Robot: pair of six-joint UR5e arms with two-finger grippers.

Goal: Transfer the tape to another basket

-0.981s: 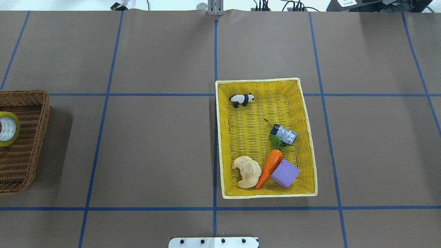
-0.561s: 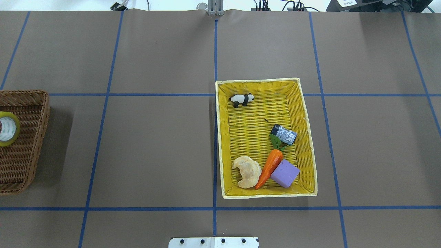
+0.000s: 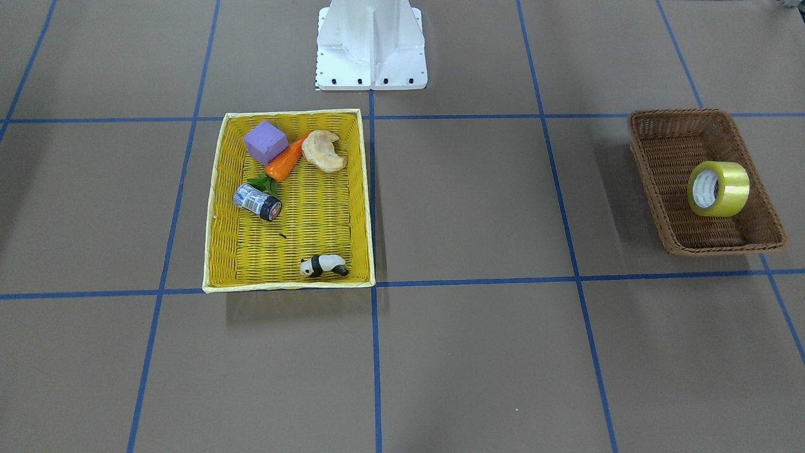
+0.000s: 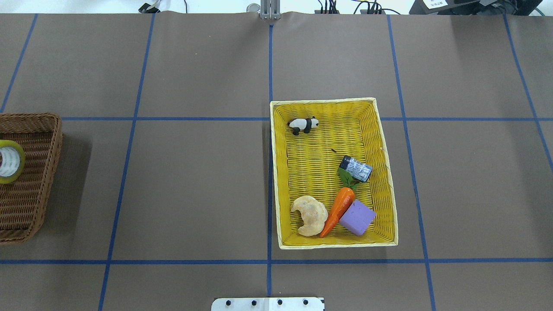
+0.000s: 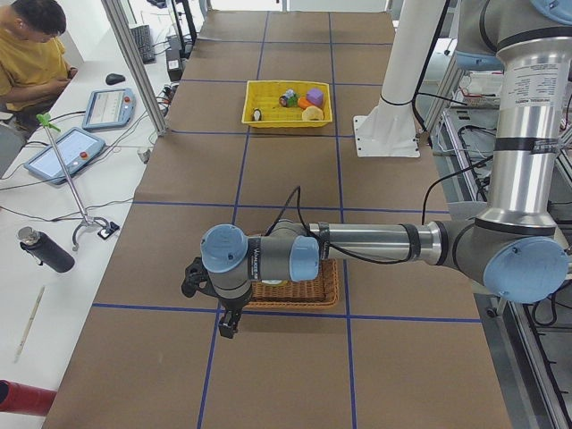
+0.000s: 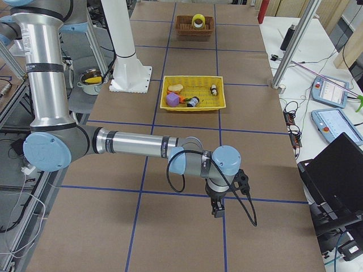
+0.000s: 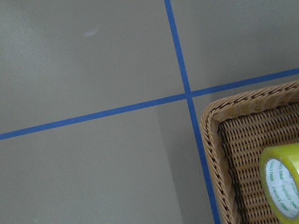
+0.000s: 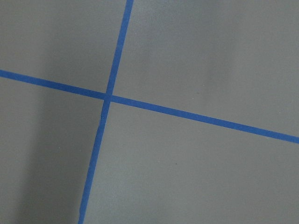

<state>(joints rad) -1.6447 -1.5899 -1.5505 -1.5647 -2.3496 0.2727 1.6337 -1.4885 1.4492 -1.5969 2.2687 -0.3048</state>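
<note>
The tape [image 3: 719, 189], a yellowish roll with a white printed core, stands on edge inside the dark brown wicker basket [image 3: 679, 113] at the table's left end. Both show in the overhead view, tape [image 4: 8, 162] and basket [image 4: 41, 172], and in the left wrist view, tape [image 7: 280, 186] and basket [image 7: 212, 140]. My left gripper [image 5: 228, 326] hangs just outside that basket's end; I cannot tell if it is open or shut. My right gripper [image 6: 217, 211] hangs over bare table at the far right end; I cannot tell its state either.
A bright yellow woven basket [image 4: 273, 172] sits right of the table's middle. It holds a toy panda [image 4: 303, 125], a dark-capped jar [image 4: 355, 168], a carrot [image 4: 339, 209], a purple block [image 4: 357, 217] and a croissant [image 4: 309, 215]. The robot base [image 3: 371, 44] stands on its near side.
</note>
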